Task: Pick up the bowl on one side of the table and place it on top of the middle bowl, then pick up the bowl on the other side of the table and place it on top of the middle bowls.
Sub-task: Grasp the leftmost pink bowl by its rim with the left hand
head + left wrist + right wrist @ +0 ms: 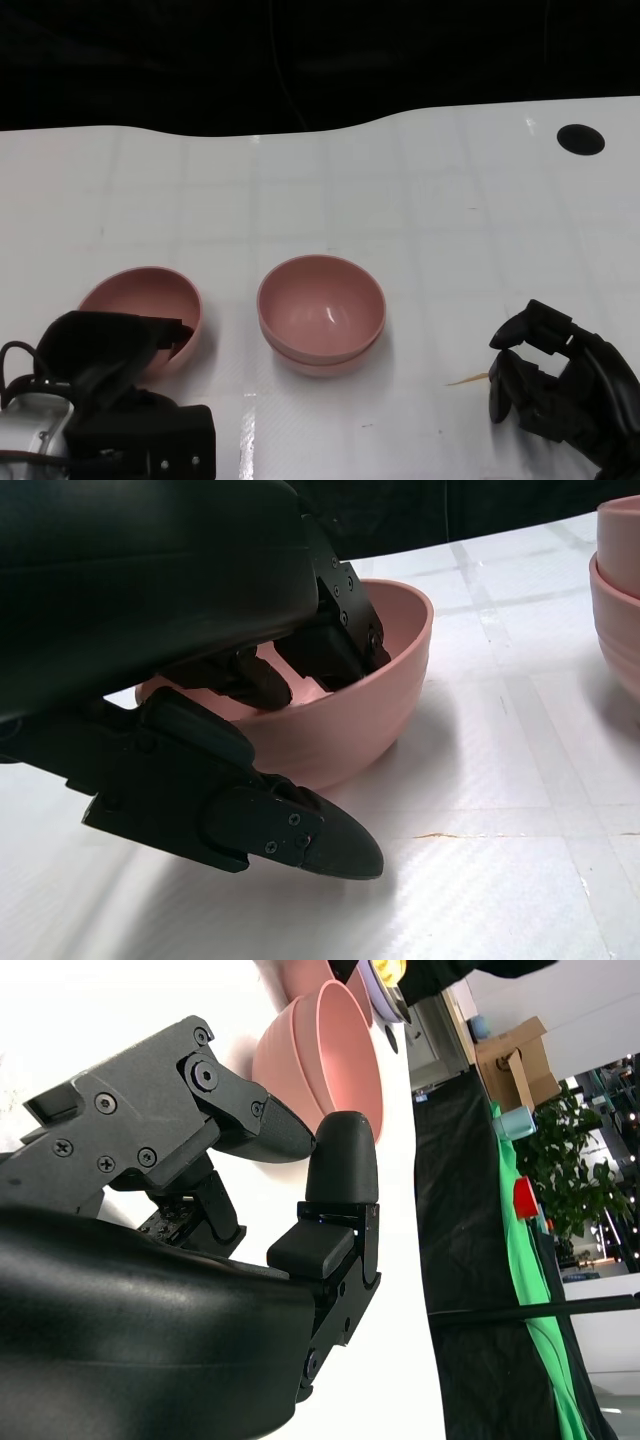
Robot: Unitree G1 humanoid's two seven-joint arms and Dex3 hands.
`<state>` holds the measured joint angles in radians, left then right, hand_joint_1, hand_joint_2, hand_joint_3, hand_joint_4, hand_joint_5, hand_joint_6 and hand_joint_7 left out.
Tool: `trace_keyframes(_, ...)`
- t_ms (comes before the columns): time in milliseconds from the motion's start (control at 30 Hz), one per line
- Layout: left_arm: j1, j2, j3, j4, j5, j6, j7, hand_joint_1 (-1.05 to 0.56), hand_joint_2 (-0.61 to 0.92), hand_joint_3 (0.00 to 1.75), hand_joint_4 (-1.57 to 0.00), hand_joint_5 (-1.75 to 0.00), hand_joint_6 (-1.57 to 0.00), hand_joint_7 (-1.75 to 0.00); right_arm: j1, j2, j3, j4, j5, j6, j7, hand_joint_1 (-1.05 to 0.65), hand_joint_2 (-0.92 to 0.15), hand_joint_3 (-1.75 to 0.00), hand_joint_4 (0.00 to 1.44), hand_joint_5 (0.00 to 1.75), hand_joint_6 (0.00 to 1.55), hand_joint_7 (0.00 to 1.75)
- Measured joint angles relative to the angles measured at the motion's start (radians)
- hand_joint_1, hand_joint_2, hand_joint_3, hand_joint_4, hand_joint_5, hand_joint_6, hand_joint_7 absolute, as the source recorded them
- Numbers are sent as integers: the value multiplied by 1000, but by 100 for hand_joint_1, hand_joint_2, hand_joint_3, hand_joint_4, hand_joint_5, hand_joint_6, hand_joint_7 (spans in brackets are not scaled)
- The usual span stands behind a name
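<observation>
Now left hand (115, 350) open at side bowl (140, 300) rim, fingers inside, right hand (560, 385) curled closed, holding nothing

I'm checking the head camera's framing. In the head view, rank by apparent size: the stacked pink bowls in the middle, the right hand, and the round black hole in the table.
1. Black right hand and stacked pink bowls: similar, hand nearer the camera and cropped, so unranked.
2. Round black hole in the white table: smallest.

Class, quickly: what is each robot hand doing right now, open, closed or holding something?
Left robot hand: open at the rim of the left pink bowl, fingers inside, thumb outside.
Right robot hand: fingers curled in, holding nothing.
</observation>
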<state>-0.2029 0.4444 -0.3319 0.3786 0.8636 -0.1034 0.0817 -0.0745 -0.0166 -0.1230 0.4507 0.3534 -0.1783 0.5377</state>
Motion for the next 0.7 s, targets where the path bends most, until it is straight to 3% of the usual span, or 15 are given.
trace_keyframes(300, -41, -1, -32, 91, -14, -35, 83, -58, 92, 14, -69, -3, -72, -1, 0, 0, 0, -3, 2, 0, 5, -16, -57, -101, 87, 175, 79, 150)
trace_keyframes(433, -53, -1, -43, 115, -18, -45, 105, -43, 92, 18, -75, -4, -77, -3, 0, 0, 0, -3, 1, -7, 5, -16, -58, -102, 86, 175, 78, 151)
trace_keyframes(567, -56, -6, -39, 128, -58, -60, 117, -24, 92, 25, -91, -9, -91, -7, 0, 0, -1, -3, 1, -7, 7, -15, -57, -102, 86, 175, 78, 151)
trace_keyframes(600, -56, -9, -37, 134, -72, -71, 130, -16, 92, 20, -96, -43, -108, -7, 0, 0, -1, -3, 2, -7, 7, -15, -57, -102, 86, 175, 78, 151)
trace_keyframes(667, -56, -15, -34, 150, -93, -103, 171, -11, 92, 16, -83, -101, -121, -4, 0, 0, -1, -3, 2, -6, 7, -16, -57, -102, 86, 175, 78, 151)
trace_keyframes(700, -56, -18, -33, 155, -99, -114, 186, -9, 92, 16, -80, -115, -124, -5, 0, 0, -1, -3, 2, -6, 8, -16, -57, -102, 86, 175, 78, 151)
